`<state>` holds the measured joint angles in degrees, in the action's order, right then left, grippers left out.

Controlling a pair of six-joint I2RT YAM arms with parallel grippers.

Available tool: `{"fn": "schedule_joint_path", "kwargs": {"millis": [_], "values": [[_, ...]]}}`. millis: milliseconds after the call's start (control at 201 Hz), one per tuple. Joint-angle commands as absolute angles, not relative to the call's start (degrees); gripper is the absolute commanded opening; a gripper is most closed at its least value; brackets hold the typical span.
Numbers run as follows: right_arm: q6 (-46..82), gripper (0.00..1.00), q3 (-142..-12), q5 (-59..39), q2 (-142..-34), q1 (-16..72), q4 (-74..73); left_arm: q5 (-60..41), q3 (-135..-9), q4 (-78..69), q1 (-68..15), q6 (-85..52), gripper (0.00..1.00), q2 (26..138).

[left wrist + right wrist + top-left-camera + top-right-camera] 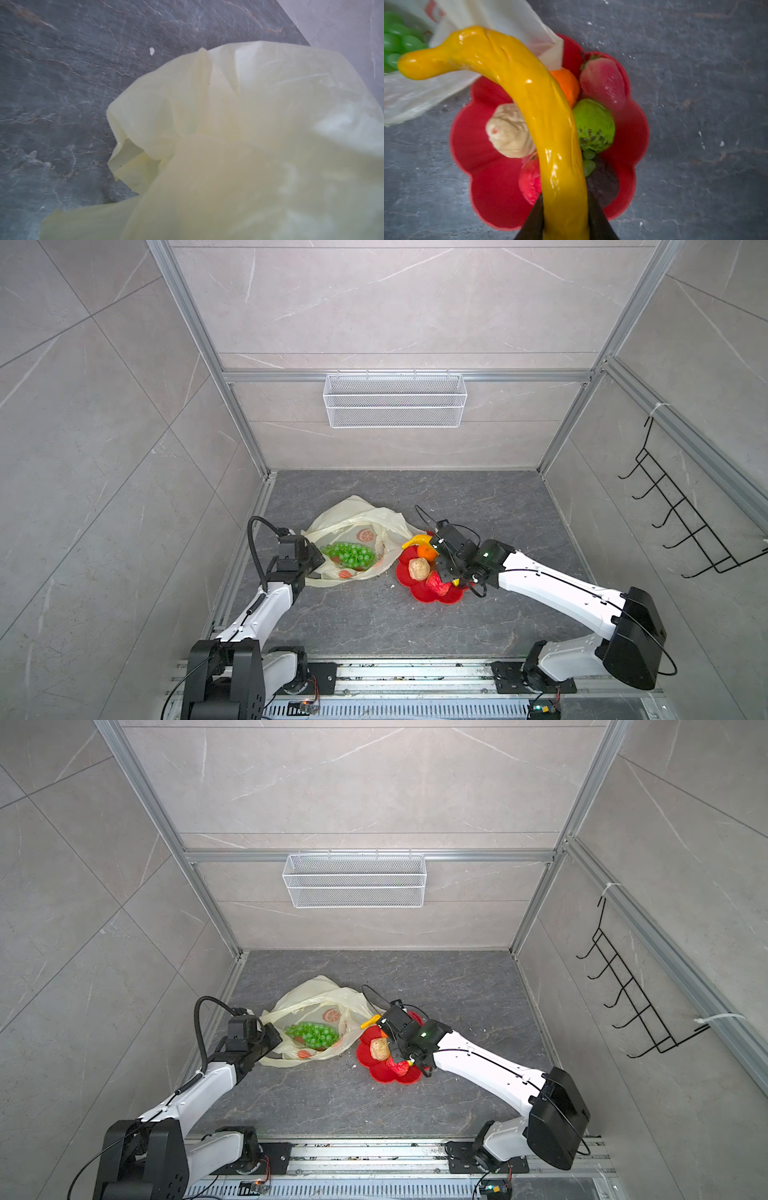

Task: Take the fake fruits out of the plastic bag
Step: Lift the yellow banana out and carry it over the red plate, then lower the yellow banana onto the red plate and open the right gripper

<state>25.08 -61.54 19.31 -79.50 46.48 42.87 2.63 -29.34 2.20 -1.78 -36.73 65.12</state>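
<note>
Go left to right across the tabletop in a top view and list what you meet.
left gripper → green grape bunch → walnut-like ball → red strawberry

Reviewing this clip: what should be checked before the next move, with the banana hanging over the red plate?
1. Grip: right pincer clamps the banana at one end: ok.
2. Position: banana above the red plate: ok.
3. Room on the plate among orange, walnut-like ball, strawberries and green fruit: cannot tell, it is crowded.
4. Hold: left pincer shut on the plastic bag edge: ok.
5. Bag emptied: not ok, grape bunch inside.
</note>
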Motion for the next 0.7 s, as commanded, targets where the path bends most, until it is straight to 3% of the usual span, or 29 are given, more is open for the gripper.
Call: {"fn": "schedule_joint_path", "kwargs": {"millis": [0, 438, 692], "values": [[27.05, 0.29, -59.39, 20.06, -76.17, 44.80, 44.63, 6.77, -29.15, 4.25, -0.57, -38.38, 0.00, 63.20], [27.50, 0.29, -60.76, 20.39, -81.21, 43.96, 43.76, 13.12, -25.88, 9.74, 3.65, -42.31, 0.00, 54.31], [28.83, 0.29, -62.99, 21.57, -85.87, 44.01, 43.42, 11.48, -23.97, 7.02, 3.65, -41.75, 0.00, 50.96]]}}
